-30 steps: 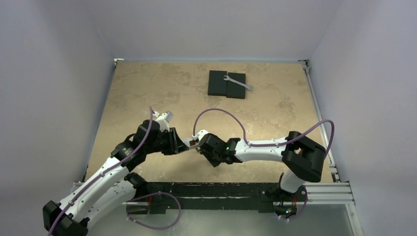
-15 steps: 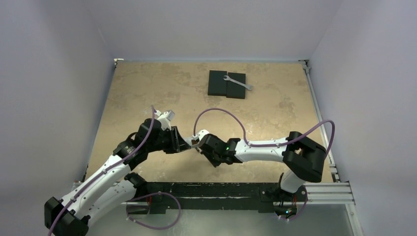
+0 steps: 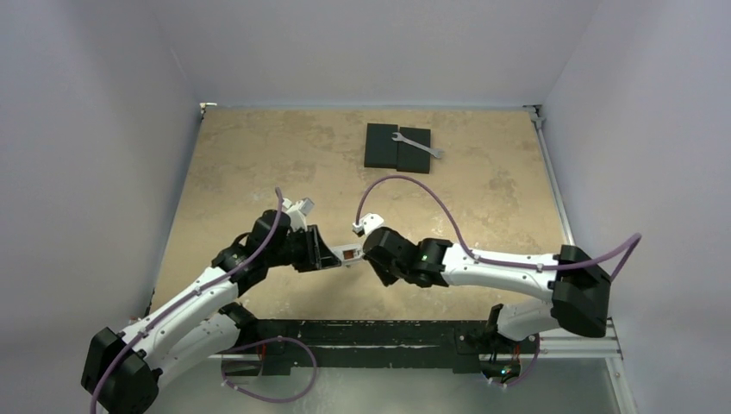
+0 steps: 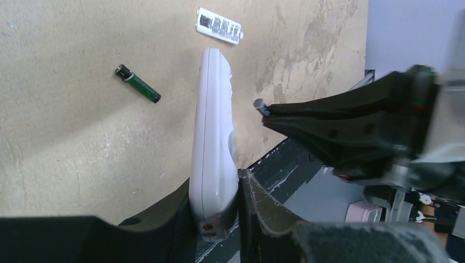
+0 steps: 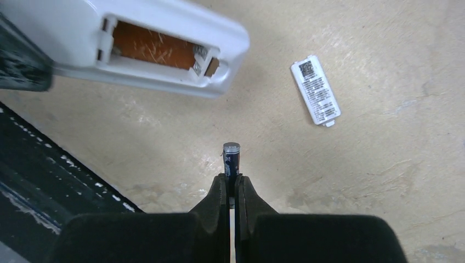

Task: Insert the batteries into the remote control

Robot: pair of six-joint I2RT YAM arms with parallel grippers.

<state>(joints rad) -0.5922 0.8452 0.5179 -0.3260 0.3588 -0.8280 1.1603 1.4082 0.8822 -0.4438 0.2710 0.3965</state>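
Presently left gripper (image 4: pixel 216 192) clamps remote control (image 4: pixel 211 126); right gripper (image 5: pixel 232 183) pinches battery (image 5: pixel 231 159)

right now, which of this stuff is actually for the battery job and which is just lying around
For the job: remote control in left gripper; battery in right gripper; second battery on the table; white labelled cover.
Lying about: black blocks; silver wrench on them.
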